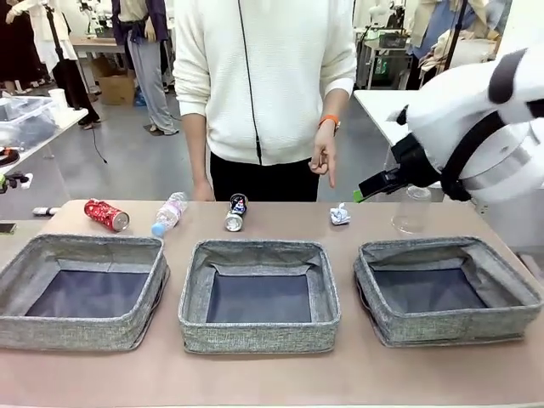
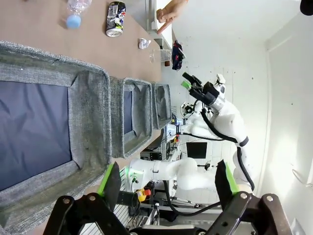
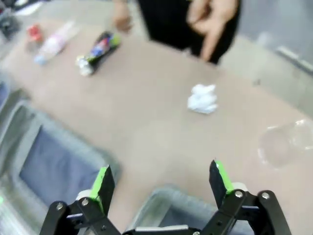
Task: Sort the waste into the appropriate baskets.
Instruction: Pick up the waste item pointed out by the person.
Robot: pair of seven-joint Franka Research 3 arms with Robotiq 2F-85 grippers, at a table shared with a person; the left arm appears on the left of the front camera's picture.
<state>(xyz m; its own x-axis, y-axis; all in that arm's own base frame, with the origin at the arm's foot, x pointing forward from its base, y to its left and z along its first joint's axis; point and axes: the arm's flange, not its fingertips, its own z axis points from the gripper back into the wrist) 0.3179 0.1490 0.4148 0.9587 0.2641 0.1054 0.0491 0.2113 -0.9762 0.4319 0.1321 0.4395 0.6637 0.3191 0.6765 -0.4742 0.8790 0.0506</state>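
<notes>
Lying in one row along the far side of the table (image 1: 272, 378), the waste is outside the baskets. From the robot's left come the dented red can (image 1: 106, 215), the small blue-capped bottle (image 1: 169, 213), the dark can (image 1: 235, 212), the white paper ball (image 1: 340, 214) and the clear plastic cup (image 1: 413, 209). Nearer to the robot stand the left basket (image 1: 76, 333), the middle basket (image 1: 255, 336) and the right basket (image 1: 450, 325). The right gripper (image 1: 361, 191) hangs high above the table, with fingers wide apart and nothing between them. The left gripper (image 2: 167, 181) is also spread wide and holds nothing. The person's hand (image 1: 323, 160) points one finger down, behind the paper ball.
</notes>
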